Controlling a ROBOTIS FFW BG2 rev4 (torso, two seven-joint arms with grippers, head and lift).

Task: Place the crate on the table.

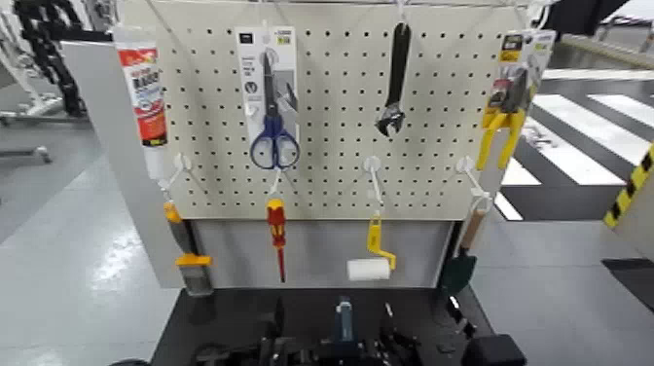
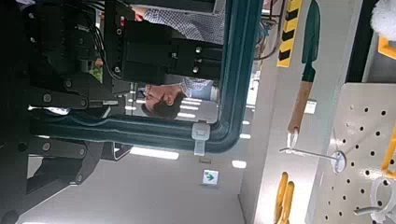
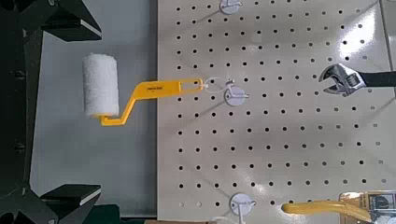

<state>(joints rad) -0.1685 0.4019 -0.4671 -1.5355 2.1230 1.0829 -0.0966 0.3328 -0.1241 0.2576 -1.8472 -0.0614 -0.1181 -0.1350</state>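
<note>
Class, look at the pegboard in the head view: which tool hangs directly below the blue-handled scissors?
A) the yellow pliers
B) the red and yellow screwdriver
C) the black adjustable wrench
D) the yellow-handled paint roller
B: the red and yellow screwdriver hangs straight under the blue-handled scissors on the pegboard.

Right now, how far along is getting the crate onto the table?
Done: the crate is over the table, at its near edge. In hand: the left pincer sits close beside the crate. The right pincer is open and empty, facing the pegboard. Left: I cannot see whether the crate rests on the table.
</note>
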